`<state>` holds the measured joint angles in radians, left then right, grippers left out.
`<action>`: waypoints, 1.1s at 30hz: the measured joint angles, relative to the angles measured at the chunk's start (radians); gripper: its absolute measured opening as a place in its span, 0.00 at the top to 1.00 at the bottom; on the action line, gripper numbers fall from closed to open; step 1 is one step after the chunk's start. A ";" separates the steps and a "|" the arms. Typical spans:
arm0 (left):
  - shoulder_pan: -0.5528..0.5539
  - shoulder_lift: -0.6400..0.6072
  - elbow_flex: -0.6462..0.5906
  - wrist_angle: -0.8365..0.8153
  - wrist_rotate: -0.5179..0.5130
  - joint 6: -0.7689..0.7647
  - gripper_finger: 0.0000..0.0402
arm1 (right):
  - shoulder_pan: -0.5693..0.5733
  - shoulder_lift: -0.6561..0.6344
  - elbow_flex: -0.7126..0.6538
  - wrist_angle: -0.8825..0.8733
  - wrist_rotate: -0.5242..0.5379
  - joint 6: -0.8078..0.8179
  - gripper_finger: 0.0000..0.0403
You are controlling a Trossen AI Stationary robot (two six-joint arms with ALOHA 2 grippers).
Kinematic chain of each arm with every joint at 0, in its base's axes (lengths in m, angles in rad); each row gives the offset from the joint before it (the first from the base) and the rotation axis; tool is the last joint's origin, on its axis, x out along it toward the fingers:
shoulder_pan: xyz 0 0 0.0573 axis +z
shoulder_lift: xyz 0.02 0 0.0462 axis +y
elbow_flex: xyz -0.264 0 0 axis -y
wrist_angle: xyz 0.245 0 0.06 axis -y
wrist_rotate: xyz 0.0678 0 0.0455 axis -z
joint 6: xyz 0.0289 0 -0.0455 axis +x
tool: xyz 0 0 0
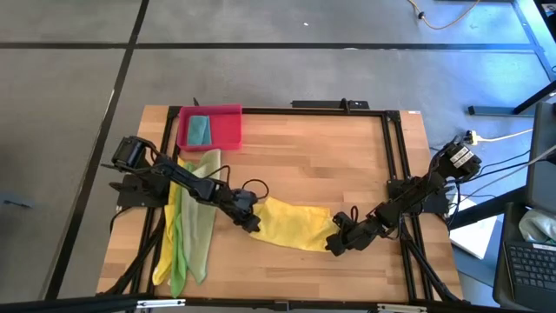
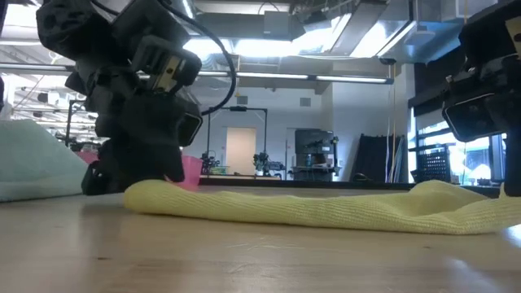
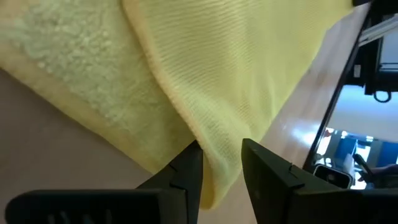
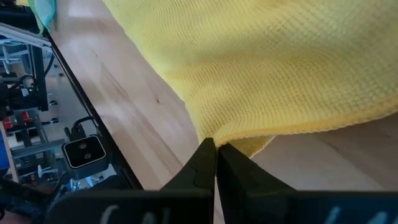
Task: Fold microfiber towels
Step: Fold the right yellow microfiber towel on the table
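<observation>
Towel position is read view by view. From the high view, the yellow towel [image 1: 291, 226] is seen stretched on the bench [image 1: 304, 156], long axis running left to right between the two arms; the left gripper [image 1: 250, 221] sits at its left end, the right gripper [image 1: 337, 246] at its right end, each about equally near its own end. From the low view, the towel [image 2: 326, 207] is seen lying low and rumpled, flat on the wood. From the left wrist view, the left jaws are seen narrowly parted, a towel corner [image 3: 214, 168] hanging between them, apparently not pinched. From the right wrist view, the right jaws are seen fully closed just below the towel edge [image 4: 249, 140]; fabric is caught between the tips.
</observation>
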<state>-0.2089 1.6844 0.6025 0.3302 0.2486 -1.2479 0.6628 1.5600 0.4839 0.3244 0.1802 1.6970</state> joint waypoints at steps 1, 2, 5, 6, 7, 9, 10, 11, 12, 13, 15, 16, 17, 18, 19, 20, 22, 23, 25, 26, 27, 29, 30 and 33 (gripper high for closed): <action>0.000 0.000 0.000 -0.004 0.008 0.000 0.74 | 0.000 0.000 0.000 0.000 0.000 0.000 0.98; -0.001 0.000 0.000 -0.003 0.019 0.000 0.74 | 0.000 0.000 0.000 0.000 0.000 0.000 0.98; -0.011 0.000 0.000 -0.004 0.035 0.001 0.74 | 0.000 0.000 0.000 0.000 -0.001 0.000 0.98; -0.016 0.000 0.000 -0.003 0.035 0.004 0.74 | 0.000 0.000 0.000 0.001 -0.006 0.000 0.98; -0.021 -0.001 0.000 -0.003 0.035 0.014 0.74 | 0.000 0.000 0.000 0.001 -0.012 0.000 0.98; -0.029 -0.002 0.000 0.004 0.033 0.036 0.75 | 0.000 0.000 0.000 0.001 -0.020 0.000 0.98; -0.033 -0.003 0.000 0.004 0.031 0.045 0.75 | 0.000 0.000 0.000 0.002 -0.020 0.000 0.98; -0.036 -0.005 0.000 0.002 0.031 0.050 0.77 | 0.000 0.000 0.000 0.006 -0.020 0.000 0.98; -0.040 -0.009 0.000 -0.001 0.029 0.053 0.78 | 0.000 0.000 0.000 0.014 -0.020 0.000 0.98; -0.043 -0.011 0.000 0.006 0.022 0.053 0.80 | 0.000 0.000 0.001 0.023 -0.020 0.001 0.98; -0.044 -0.015 0.000 0.008 0.005 0.054 0.86 | 0.000 0.000 0.006 0.023 -0.020 0.000 0.98; -0.044 -0.021 -0.001 0.006 -0.008 0.055 0.88 | 0.000 0.000 0.008 0.023 -0.021 0.000 0.98; -0.043 -0.025 -0.001 0.017 -0.018 0.056 0.92 | 0.000 0.000 0.010 0.024 -0.025 0.000 0.98; -0.041 -0.026 0.000 0.030 -0.026 0.057 0.95 | 0.000 0.000 0.011 0.024 -0.031 0.000 0.98; -0.038 -0.031 0.001 0.030 -0.031 0.058 0.97 | 0.000 0.000 0.011 0.023 -0.043 0.000 0.98; -0.035 -0.038 -0.001 0.025 -0.030 0.063 0.99 | 0.000 0.000 0.011 0.023 -0.055 0.001 0.98; -0.028 -0.050 -0.001 0.031 -0.031 0.071 0.99 | 0.000 0.000 0.011 0.029 -0.087 0.001 0.98; -0.024 -0.062 -0.001 0.023 -0.031 0.075 0.99 | 0.000 -0.001 0.011 0.041 -0.105 0.000 0.98; -0.016 -0.095 -0.001 0.023 -0.031 0.080 1.00 | 0.000 -0.005 0.011 0.104 -0.130 0.000 0.98; -0.010 -0.114 0.000 0.025 -0.032 0.081 1.00 | 0.001 -0.015 0.011 0.137 -0.131 0.000 0.98; -0.005 -0.137 0.000 0.018 -0.036 0.086 1.00 | 0.001 -0.025 0.010 0.178 -0.131 -0.004 0.98; 0.005 -0.187 -0.001 0.021 -0.061 0.103 1.00 | 0.001 -0.048 0.012 0.242 -0.132 -0.026 0.98; 0.012 -0.214 -0.001 0.020 -0.078 0.110 1.00 | 0.001 -0.066 0.012 0.260 -0.134 -0.041 0.98; 0.033 -0.304 -0.001 -0.006 -0.140 0.137 1.00 | 0.000 -0.122 0.021 0.269 -0.136 -0.082 0.98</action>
<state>-0.1759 1.3808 0.6018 0.3246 0.1089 -1.1108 0.6632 1.4379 0.5054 0.5938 0.0440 1.6155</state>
